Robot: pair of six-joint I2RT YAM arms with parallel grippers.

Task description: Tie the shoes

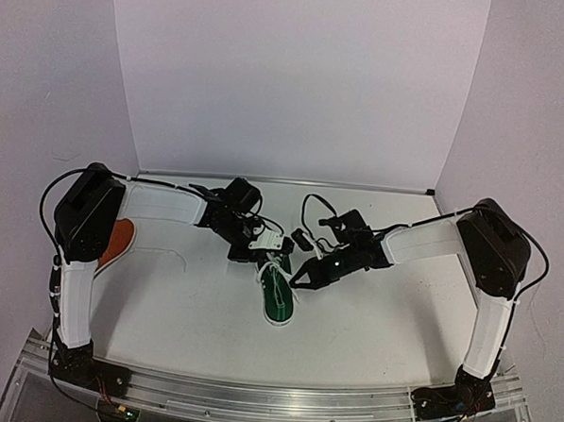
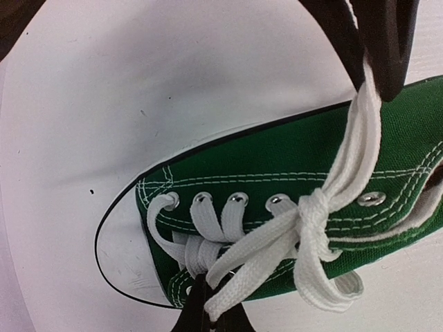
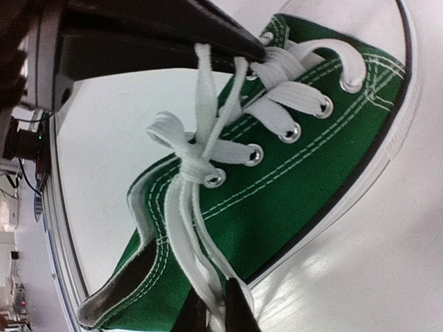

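Note:
The dark green shoe (image 1: 277, 296) lies mid-table, toe toward the far edge. Its white laces (image 2: 315, 214) are drawn into a knot over the top eyelets, with loops running out to both sides. My left gripper (image 2: 208, 312) is shut on a lace loop at the bottom of the left wrist view; it sits left of the shoe (image 1: 252, 250). My right gripper (image 3: 220, 315) is shut on the other lace loop (image 3: 201, 277), right of the shoe (image 1: 307, 272). The orange-red shoe (image 1: 118, 240) lies at the far left, half hidden behind the left arm.
White backdrop walls close the table at the back and sides. A metal rail (image 1: 272, 400) runs along the near edge. Cables loop above the right wrist (image 1: 310, 208).

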